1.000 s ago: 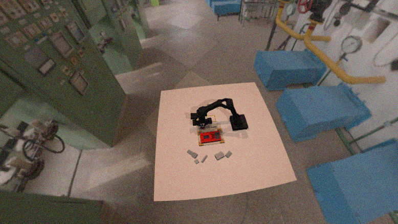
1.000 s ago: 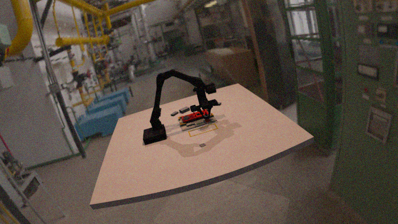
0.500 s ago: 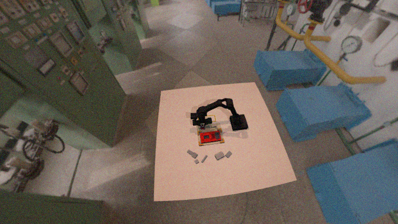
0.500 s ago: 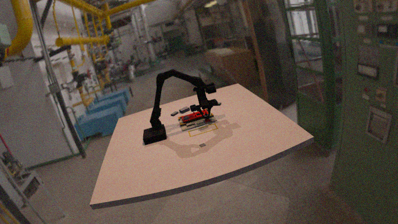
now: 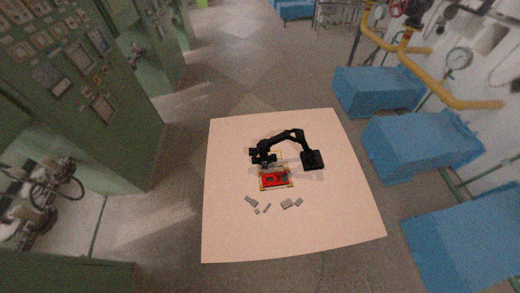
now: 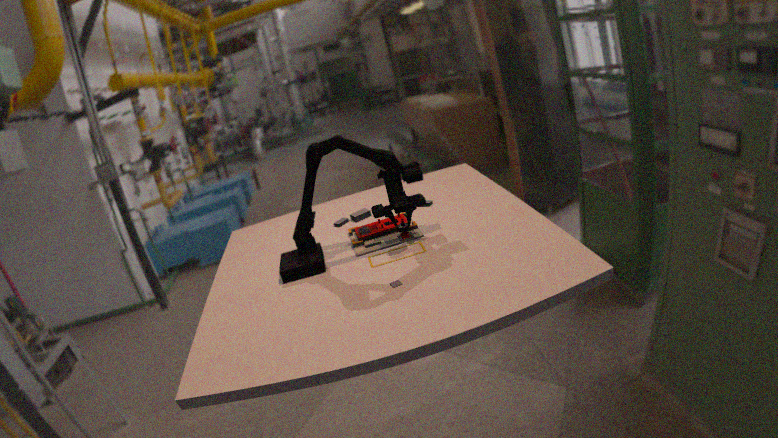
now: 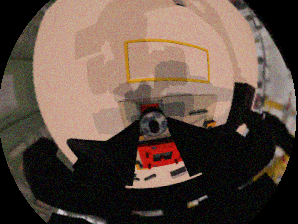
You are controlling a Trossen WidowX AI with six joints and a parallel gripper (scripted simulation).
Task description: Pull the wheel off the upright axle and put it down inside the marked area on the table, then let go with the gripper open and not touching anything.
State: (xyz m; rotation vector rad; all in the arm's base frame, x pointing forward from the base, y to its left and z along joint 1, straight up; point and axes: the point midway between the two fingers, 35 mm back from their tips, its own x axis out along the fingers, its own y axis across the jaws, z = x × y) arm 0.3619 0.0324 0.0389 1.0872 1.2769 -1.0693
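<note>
The wheel (image 7: 153, 123) is a dark round tyre with a grey hub, seen end-on in the wrist view. My gripper (image 5: 264, 164) (image 6: 404, 232) (image 7: 153, 121) points down and is shut on the wheel, one black finger on each side. A small red part (image 7: 149, 107) shows just behind the wheel. The upright axle is hidden, so I cannot tell how far the wheel sits on it. The marked area, a yellow rectangle outline (image 5: 281, 154) (image 6: 371, 266) (image 7: 127, 62), lies on the table beside the assembly, away from the wheel.
A red board (image 5: 275, 182) (image 6: 365, 231) (image 7: 160, 156) sits beside the gripper on a pale base with yellow corners. Several loose grey blocks (image 5: 287, 203) (image 6: 359, 214) lie beyond it. A small grey plate (image 6: 395, 283) lies on the other side, past the marked area.
</note>
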